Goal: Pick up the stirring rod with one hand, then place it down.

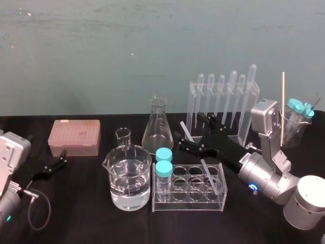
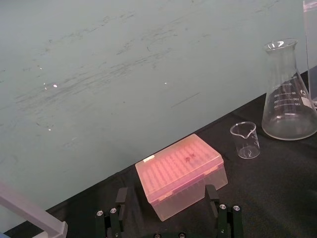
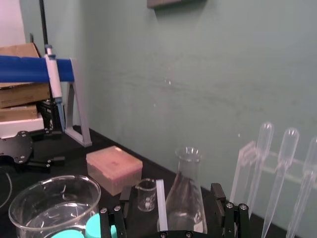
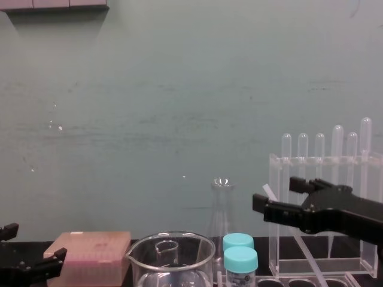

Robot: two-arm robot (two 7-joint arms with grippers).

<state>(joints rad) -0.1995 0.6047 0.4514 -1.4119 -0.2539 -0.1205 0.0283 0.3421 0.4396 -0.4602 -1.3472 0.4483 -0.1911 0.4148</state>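
Note:
The stirring rod is a thin translucent-white stick that leans with its lower end in the clear tube rack and its upper end pointing back and left. My right gripper reaches in from the right and is open, one finger on each side of the rod's upper part. In the right wrist view the rod stands between the spread fingers of the gripper, and neither finger touches it. The chest view shows the rod's tip inside the open gripper. My left gripper rests open at the left.
A large beaker of water stands beside the tube rack and two blue-capped vials stand in the rack. Behind are a conical flask, a small beaker, a pink tip box and a pipette rack. A beaker holding a wooden stick stands at the far right.

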